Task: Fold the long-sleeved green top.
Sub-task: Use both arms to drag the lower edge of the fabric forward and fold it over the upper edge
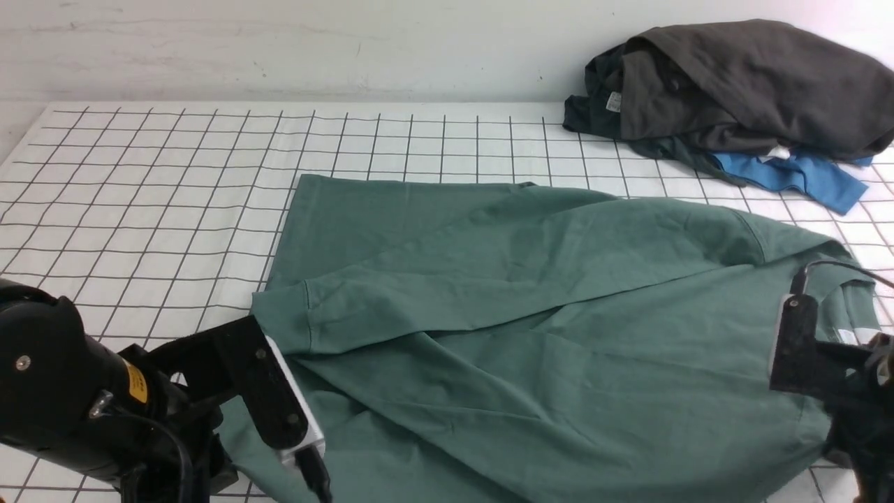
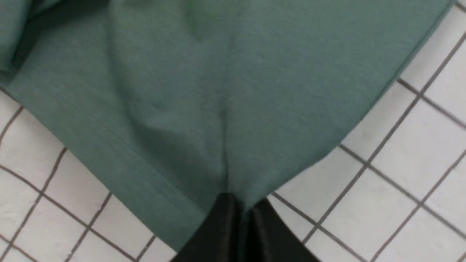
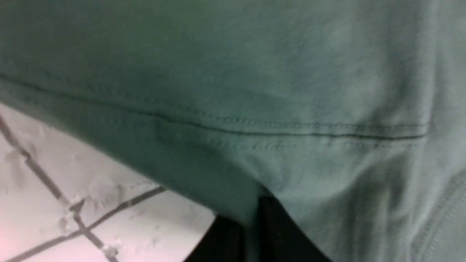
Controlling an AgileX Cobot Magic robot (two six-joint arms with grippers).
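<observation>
Left fingers (image 2: 233,214) pinch muted dark-green knit long-sleeved top (image 1: 531,335) at hem corner, right fingers (image 3: 267,214) near collar. Lift evenly, keep taut.

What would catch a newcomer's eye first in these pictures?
A large dark-green knit long-sleeved top sprawls wrinkled across the near middle of the white black-gridded table cover, one sleeve laid across its body. The left gripper pinches its near-left edge, and the right gripper pinches its near-right edge. At the far right, a heap of dark grey garments lies over a bright blue garment.
</observation>
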